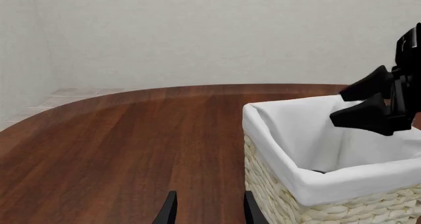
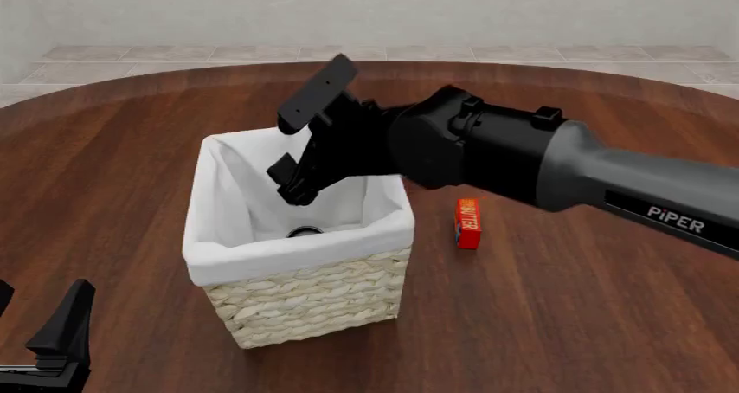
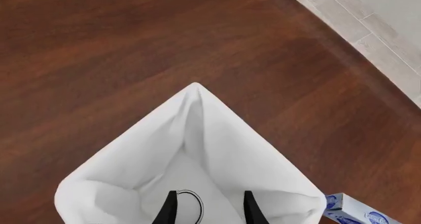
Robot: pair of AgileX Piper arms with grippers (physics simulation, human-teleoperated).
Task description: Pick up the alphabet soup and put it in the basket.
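Below right arm's spread fingers [image 3: 252,210], soup can [image 3: 189,204] sits in basket [image 3: 98,194].

A small red-orange butter box [image 2: 466,222] is seen lying on the dark wooden surface [image 2: 555,306]. A blue-and-white box [image 3: 358,214] is seen partly at the edge of the right wrist view, also on the surface. Pale floor tiles [image 2: 173,55] are shown beyond the surface, under a white wall [image 1: 197,31].
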